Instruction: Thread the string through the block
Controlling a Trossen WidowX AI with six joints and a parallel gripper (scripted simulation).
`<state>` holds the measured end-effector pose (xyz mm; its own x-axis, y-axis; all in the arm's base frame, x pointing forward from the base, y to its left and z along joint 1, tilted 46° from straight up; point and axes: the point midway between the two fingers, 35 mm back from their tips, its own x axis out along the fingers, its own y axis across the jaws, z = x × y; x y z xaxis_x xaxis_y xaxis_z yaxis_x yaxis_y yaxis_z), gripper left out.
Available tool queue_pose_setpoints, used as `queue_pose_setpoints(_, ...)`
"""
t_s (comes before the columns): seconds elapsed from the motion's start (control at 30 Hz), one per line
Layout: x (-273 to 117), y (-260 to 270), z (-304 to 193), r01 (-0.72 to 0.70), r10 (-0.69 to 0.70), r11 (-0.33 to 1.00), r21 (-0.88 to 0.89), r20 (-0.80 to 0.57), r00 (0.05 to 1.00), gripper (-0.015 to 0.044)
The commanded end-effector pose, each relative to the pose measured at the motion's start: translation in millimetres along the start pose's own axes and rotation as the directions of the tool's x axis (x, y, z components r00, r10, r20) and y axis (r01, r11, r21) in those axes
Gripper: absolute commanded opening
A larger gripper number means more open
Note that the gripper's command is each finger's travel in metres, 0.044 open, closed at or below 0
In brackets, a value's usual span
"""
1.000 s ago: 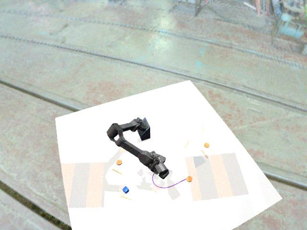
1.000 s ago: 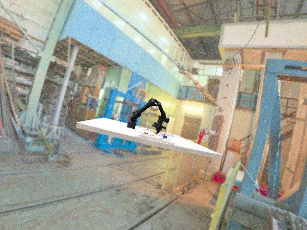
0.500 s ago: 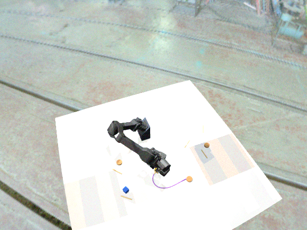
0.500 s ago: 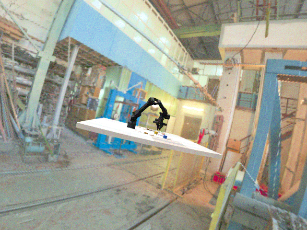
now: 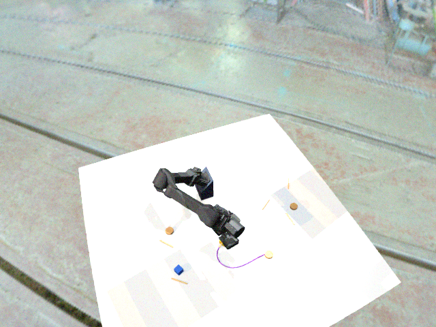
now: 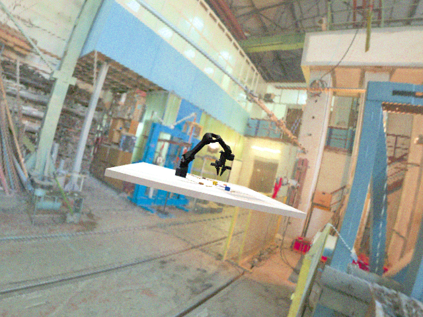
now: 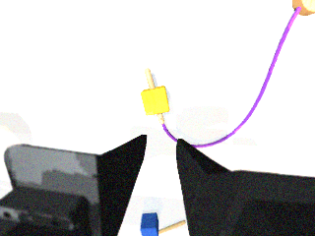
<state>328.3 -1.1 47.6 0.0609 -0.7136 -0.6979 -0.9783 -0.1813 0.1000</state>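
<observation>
The yellow block (image 5: 221, 243) (image 6: 215, 183) (image 7: 156, 100) sits on the table. The wooden stick (image 7: 150, 79) is in its hole and shows on both sides in the wrist view: a longer part beyond the block, a short end on the side nearer my gripper. The purple string (image 5: 232, 267) (image 7: 268, 74) leaves that short end and curves to the round button (image 5: 268, 254) (image 7: 304, 6). My gripper (image 6: 219, 173) (image 7: 161, 142) is partly open and empty, above the table on the string's side of the block. The stick inside the block is hidden.
A blue cube (image 5: 178, 270) (image 6: 227, 188) (image 7: 149, 224) lies near a loose stick (image 5: 179, 281) (image 7: 172, 227). A brown disc (image 5: 169, 230) lies by another stick (image 5: 166, 243). A second disc (image 5: 293, 206) has several loose sticks around it.
</observation>
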Motion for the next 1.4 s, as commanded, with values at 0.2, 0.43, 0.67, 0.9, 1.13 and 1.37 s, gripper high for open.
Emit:
queue_pose_setpoints(0.2, 0, 6, 19, -0.009, 0.005, 0.499, 0.867, 0.008, 1.000, 0.0124)
queue_pose_setpoints(0.43, 0, 10, 27, -0.010, 0.007, 0.168, 0.986, 0.009, 1.000, 0.0124)
queue_pose_setpoints(0.67, -1, 12, 32, -0.008, 0.009, -0.158, 0.987, 0.010, 1.000, 0.0124)
queue_pose_setpoints(0.9, -1, 15, 37, -0.003, 0.011, -0.467, 0.884, 0.010, 1.000, 0.0124)
queue_pose_setpoints(1.13, -1, 17, 42, 0.003, 0.013, -0.727, 0.686, 0.010, 1.000, 0.0124)
queue_pose_setpoints(1.37, -1, 19, 47, 0.010, 0.015, -0.911, 0.413, 0.010, 1.000, 0.0124)
